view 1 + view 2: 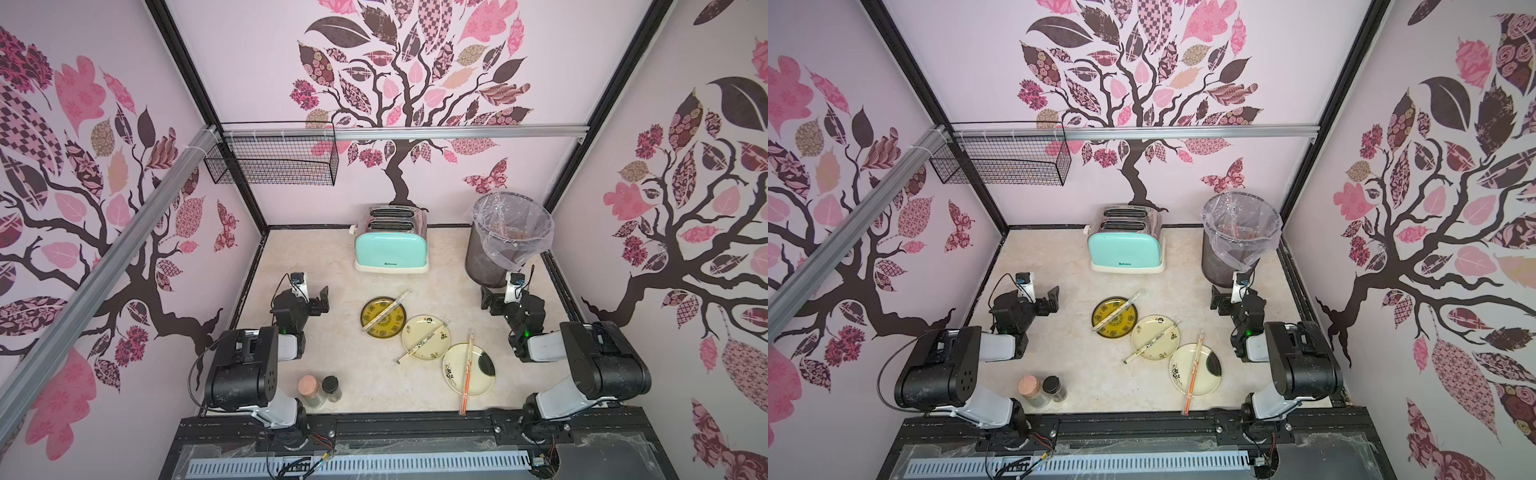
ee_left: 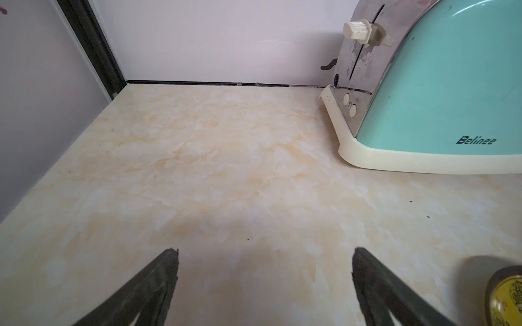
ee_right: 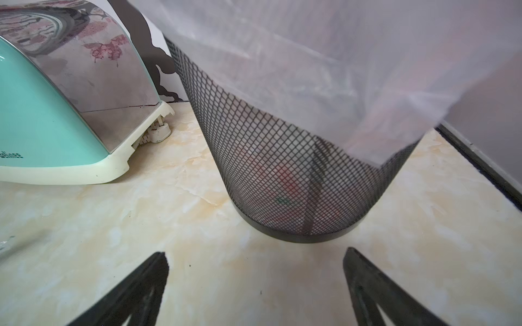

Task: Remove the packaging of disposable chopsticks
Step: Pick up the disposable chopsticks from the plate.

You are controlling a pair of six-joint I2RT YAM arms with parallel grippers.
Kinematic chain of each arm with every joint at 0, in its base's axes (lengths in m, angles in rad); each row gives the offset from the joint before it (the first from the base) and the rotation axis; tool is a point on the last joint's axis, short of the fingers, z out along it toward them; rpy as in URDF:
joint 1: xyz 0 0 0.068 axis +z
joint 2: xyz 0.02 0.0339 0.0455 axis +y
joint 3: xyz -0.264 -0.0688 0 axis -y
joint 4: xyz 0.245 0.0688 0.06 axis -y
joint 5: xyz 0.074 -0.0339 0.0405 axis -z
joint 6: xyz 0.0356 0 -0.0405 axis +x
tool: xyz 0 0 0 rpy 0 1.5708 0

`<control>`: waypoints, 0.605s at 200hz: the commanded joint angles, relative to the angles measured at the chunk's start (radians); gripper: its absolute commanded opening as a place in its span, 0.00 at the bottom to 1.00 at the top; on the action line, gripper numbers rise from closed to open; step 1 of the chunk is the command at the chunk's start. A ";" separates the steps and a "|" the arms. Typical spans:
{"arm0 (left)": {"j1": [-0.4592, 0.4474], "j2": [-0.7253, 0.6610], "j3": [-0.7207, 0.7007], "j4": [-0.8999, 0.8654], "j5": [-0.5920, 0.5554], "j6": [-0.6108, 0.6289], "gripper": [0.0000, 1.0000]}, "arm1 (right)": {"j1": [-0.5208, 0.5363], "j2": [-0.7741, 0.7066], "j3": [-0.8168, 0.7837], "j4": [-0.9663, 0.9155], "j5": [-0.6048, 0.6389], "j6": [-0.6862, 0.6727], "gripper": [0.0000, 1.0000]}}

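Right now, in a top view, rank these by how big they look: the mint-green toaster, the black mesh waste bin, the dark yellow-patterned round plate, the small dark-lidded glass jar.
1. black mesh waste bin
2. mint-green toaster, not far behind
3. dark yellow-patterned round plate
4. small dark-lidded glass jar

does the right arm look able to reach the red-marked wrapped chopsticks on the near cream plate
Likely yes. The wrapped chopsticks lie across the plate near the right arm, with bare table between and nothing on top; its jaws stand open and empty.
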 commanded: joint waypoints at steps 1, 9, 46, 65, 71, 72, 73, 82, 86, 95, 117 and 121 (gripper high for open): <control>0.003 -0.001 -0.001 0.018 0.014 -0.002 0.98 | -0.001 -0.015 -0.004 0.016 0.005 -0.002 0.99; 0.004 -0.001 -0.002 0.017 0.013 -0.001 0.98 | -0.001 -0.016 -0.005 0.015 0.005 -0.002 0.99; 0.003 -0.003 0.000 0.019 0.013 -0.002 0.98 | -0.002 -0.014 -0.002 0.015 0.004 -0.003 0.99; 0.003 -0.001 -0.002 0.018 0.013 -0.004 0.98 | -0.001 -0.014 -0.003 0.015 0.006 -0.003 0.99; 0.003 0.000 0.000 0.017 0.013 -0.003 0.98 | -0.001 -0.015 -0.002 0.015 0.005 -0.002 0.99; 0.003 -0.001 0.000 0.016 0.013 -0.004 0.98 | -0.001 -0.015 -0.002 0.015 0.006 -0.003 0.99; 0.003 -0.001 0.001 0.015 0.013 -0.004 0.98 | -0.001 -0.014 -0.002 0.015 0.005 -0.003 0.99; 0.004 0.001 0.007 0.007 0.012 -0.005 0.98 | -0.001 -0.013 -0.003 0.015 0.006 -0.003 0.99; 0.003 0.002 0.008 0.006 0.013 -0.005 0.98 | -0.001 -0.014 -0.005 0.016 0.005 -0.003 0.99; 0.004 0.001 0.007 0.007 0.010 -0.005 0.98 | -0.001 -0.015 -0.004 0.015 0.005 -0.003 0.99; 0.003 -0.001 0.003 0.010 0.012 -0.006 0.98 | -0.001 -0.014 -0.003 0.015 0.006 -0.003 0.99; 0.003 0.000 0.003 0.010 0.013 -0.005 0.98 | -0.001 -0.014 -0.003 0.015 0.005 -0.003 0.99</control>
